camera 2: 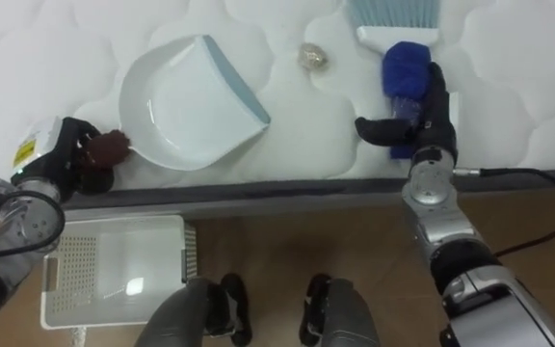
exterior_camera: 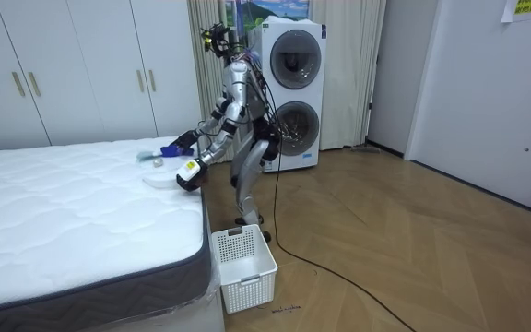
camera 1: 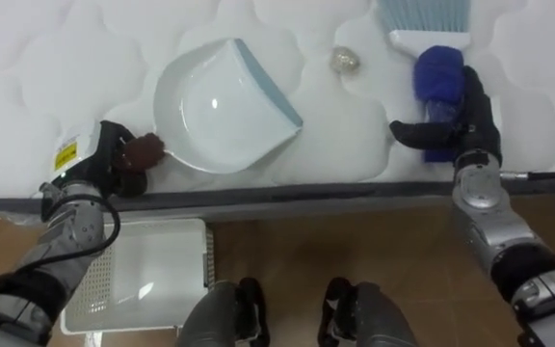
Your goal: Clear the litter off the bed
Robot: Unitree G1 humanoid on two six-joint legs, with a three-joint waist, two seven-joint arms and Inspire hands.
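Down at the near edge of the bed, the left hand (camera 1: 112, 162) is clenched round the brown handle (camera 1: 146, 148) of a white dustpan (camera 1: 222, 108), which lies flat on the mattress (camera 1: 46, 67) with its blue-lipped mouth turned toward the robot's right. Over on the other side, the right hand (camera 1: 470, 114) is open around the blue grip of a brush (camera 1: 437, 73), thumb stuck out to the left; the brush lies on the bed with its pale blue bristles (camera 1: 427, 13) pointing away from the robot. Between dustpan and brush, touching neither, a small crumpled ball (camera 1: 345, 60) sits on the quilted surface, a little nearer the brush. Below the mattress edge, on the wooden floor by the robot's left foot, stands a white slotted basket (camera 1: 152, 270). From the room view, the robot stands bent forward at the side of the bed, with a stacked washer and dryer (exterior_camera: 289, 92) behind it and white wardrobes (exterior_camera: 81, 69) along the wall.
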